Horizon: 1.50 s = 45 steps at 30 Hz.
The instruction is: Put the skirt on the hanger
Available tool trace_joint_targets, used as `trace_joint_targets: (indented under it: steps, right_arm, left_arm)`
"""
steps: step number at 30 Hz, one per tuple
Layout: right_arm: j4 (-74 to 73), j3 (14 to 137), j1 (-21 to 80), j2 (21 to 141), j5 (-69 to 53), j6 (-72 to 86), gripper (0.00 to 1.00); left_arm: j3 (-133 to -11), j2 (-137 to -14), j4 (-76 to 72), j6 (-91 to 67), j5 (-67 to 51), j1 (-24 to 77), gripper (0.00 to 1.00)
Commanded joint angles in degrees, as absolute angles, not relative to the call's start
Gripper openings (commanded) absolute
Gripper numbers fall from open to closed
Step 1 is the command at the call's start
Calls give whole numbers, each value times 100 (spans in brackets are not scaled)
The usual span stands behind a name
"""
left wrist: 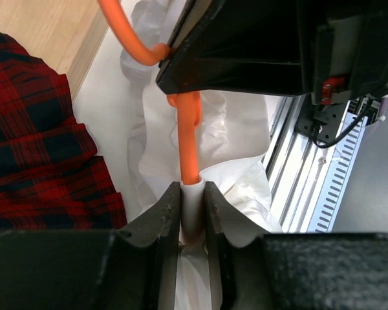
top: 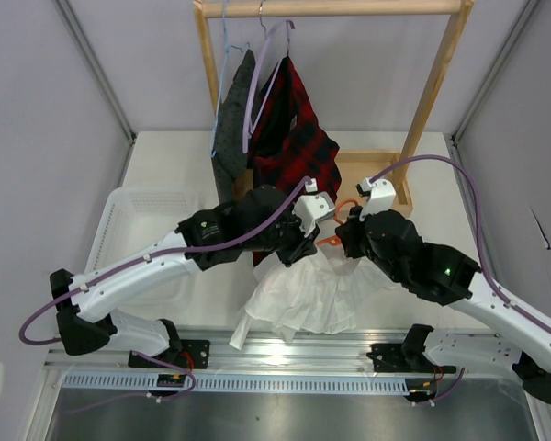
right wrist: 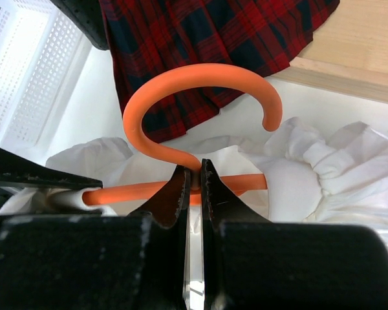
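The white crinkly skirt (top: 303, 294) hangs in a bunch below both grippers at the table's centre, over the front rail. The orange hanger (top: 331, 241) is held between them, with only its hook and a bit of bar showing. My left gripper (left wrist: 193, 194) is shut on white skirt fabric wrapped over the hanger's orange arm (left wrist: 189, 139). My right gripper (right wrist: 194, 173) is shut on the hanger's neck just below the hook (right wrist: 197, 87). The skirt (right wrist: 310, 174) covers the bar on both sides. In the top view the left gripper (top: 305, 241) and right gripper (top: 347, 237) nearly touch.
A wooden rack (top: 432, 101) stands at the back with a red-and-black plaid garment (top: 294, 138) on a lavender hanger (top: 262, 73) and a dark grey garment (top: 231, 124) on a light-blue hanger (top: 224, 46). A white mesh basket (top: 133, 230) sits at the left.
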<state>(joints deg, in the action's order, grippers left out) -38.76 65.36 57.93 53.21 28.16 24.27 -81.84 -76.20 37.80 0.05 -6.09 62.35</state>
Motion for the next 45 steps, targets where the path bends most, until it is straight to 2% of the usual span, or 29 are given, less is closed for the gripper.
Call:
trace_joint_targets:
  steps: [1,7,9,10,12,16,18,20,24,25,29,31,32,34,35,36,38,45]
  right_arm:
    - [-3542,6917,5818,5142,2777,2443,0]
    - [-3525,6952,5818,5124,2760,2461,0]
    - [-3498,6961,5818,5133,2751,2443,0]
    - [-3498,6952,5827,5133,2751,2443,0]
    - [-3481,6961,5827,5124,2734,2435,0]
    - [-3437,6996,5818,5115,2672,2426,0]
    - [-3454,7040,5827,5124,2646,2426,0]
    - [-3437,7049,5827,5124,2654,2417,0]
    - [-3419,7049,5827,5133,2637,2426,0]
    - [-3419,7040,5836,5150,2645,2443,0]
    - [-3462,6987,5827,5229,2724,2470,0]
    - [-3620,7040,5827,5273,2917,2470,8]
    - [-3673,7075,5818,5300,2996,2452,23]
    - [-3796,7197,5792,5300,3180,2443,38]
    - [-3823,7216,5783,5274,3225,2443,49]
    - [-3841,7251,5766,5256,3286,2443,53]
    - [-3955,7304,5643,5247,3401,2470,59]
    - [-4149,7093,5037,4958,3226,2601,60]
  left_arm:
    - [-8191,-7664,3279,53,-694,6258,21]
    - [-8156,-7717,3173,44,-826,6258,13]
    - [-8121,-7682,3077,53,-1010,6258,22]
    - [-8104,-7664,3059,44,-1054,6258,32]
    - [-8016,-7594,2997,79,-1072,6258,43]
    - [-7981,-7541,3111,237,-853,6258,49]
    - [-7954,-7532,3129,272,-835,6258,45]
    - [-7963,-7559,3155,299,-835,6258,34]
    - [-7893,-7567,3077,246,-896,6258,10]
    - [-7884,-7559,2989,229,-923,6258,0]
    - [-7691,-7305,2611,53,-757,6258,0]
    - [-7585,-7181,2462,53,-538,6258,0]
    - [-7541,-7137,2461,44,-467,6249,0]
    - [-7532,-7084,2487,44,-308,6214,0]
    - [-7515,-7067,2505,-104,-221,6188,0]
    - [-7515,-7049,2514,-132,-168,6170,0]
    - [-7436,-6953,2496,-219,-123,6091,0]
    - [-7339,-6574,2390,-325,-237,5845,0]
